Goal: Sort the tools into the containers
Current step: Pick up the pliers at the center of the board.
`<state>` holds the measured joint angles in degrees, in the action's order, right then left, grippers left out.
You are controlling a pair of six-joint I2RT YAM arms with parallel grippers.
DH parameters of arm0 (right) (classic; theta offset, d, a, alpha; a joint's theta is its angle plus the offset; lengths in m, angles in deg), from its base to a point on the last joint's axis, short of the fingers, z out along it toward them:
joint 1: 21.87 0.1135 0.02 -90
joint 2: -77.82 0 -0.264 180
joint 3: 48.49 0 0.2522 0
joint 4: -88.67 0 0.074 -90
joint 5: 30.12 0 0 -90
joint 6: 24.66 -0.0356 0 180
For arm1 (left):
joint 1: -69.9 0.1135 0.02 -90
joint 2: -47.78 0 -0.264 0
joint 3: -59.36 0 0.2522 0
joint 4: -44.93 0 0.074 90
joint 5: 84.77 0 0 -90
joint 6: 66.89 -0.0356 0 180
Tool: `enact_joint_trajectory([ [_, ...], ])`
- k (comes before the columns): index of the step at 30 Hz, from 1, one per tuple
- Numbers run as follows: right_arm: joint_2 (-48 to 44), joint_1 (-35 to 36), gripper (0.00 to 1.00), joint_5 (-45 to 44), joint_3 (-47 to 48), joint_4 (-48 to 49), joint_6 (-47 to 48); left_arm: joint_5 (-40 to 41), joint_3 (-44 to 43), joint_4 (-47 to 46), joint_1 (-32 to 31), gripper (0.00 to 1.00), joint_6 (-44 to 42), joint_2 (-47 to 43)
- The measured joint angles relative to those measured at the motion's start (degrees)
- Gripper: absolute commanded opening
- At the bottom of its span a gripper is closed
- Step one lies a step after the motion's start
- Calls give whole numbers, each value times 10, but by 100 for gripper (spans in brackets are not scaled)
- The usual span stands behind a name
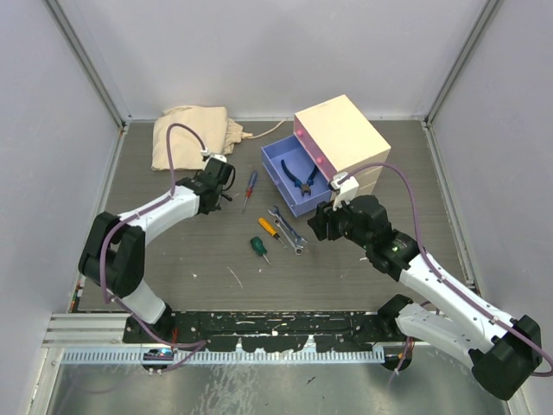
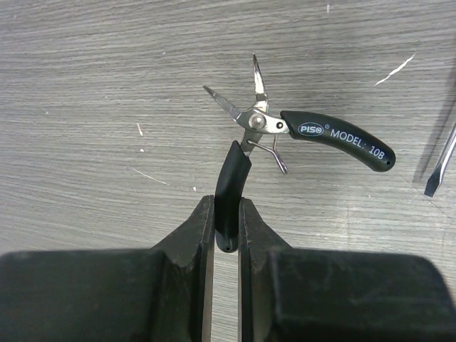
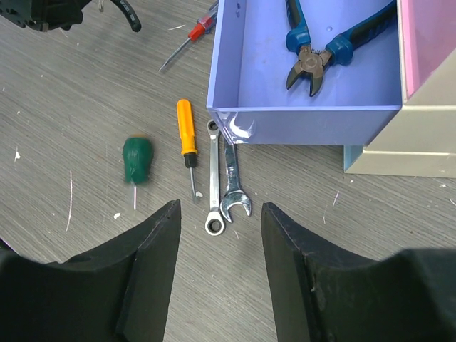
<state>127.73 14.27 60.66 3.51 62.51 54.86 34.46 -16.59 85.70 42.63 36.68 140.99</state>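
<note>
My left gripper (image 2: 226, 206) is shut on one handle of small black-handled pliers (image 2: 335, 137), whose jaws stand open and point away; in the top view it (image 1: 223, 186) is left of the tools. A green stubby screwdriver (image 3: 137, 159), an orange-handled screwdriver (image 3: 187, 132) and two silver spanners (image 3: 232, 182) lie in front of the open blue drawer (image 3: 306, 117), which holds blue-handled pliers (image 3: 313, 50). My right gripper (image 3: 219, 214) is open and empty above the spanners. The cream chest (image 1: 341, 143) stands at the back right.
A red-and-blue-handled screwdriver (image 1: 250, 186) lies just right of the left gripper. A beige cloth bag (image 1: 194, 134) lies at the back left. The pink drawer (image 3: 427, 35) sits above the blue one. Walls enclose the table on three sides.
</note>
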Motion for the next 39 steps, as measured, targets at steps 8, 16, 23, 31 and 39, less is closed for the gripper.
enact_joint_trajectory([
  [8, -4, 0, 60, -10, 0, 0, -23, -23, 3, 0, 0, 0, 2, -42],
  [16, -23, 0, 67, -26, 6, -12, -37, -79, 28, -7, 0, 0, 6, -141],
  [23, -20, 0, 68, 22, 18, -12, -41, -140, 56, -5, -16, 0, 5, -236],
  [31, 49, 46, 66, 59, 67, 16, -47, -160, 66, 3, -115, 0, 5, -318],
  [39, 108, 89, 59, 86, 116, 64, -62, -167, 103, 1, -172, 0, 22, -345],
])
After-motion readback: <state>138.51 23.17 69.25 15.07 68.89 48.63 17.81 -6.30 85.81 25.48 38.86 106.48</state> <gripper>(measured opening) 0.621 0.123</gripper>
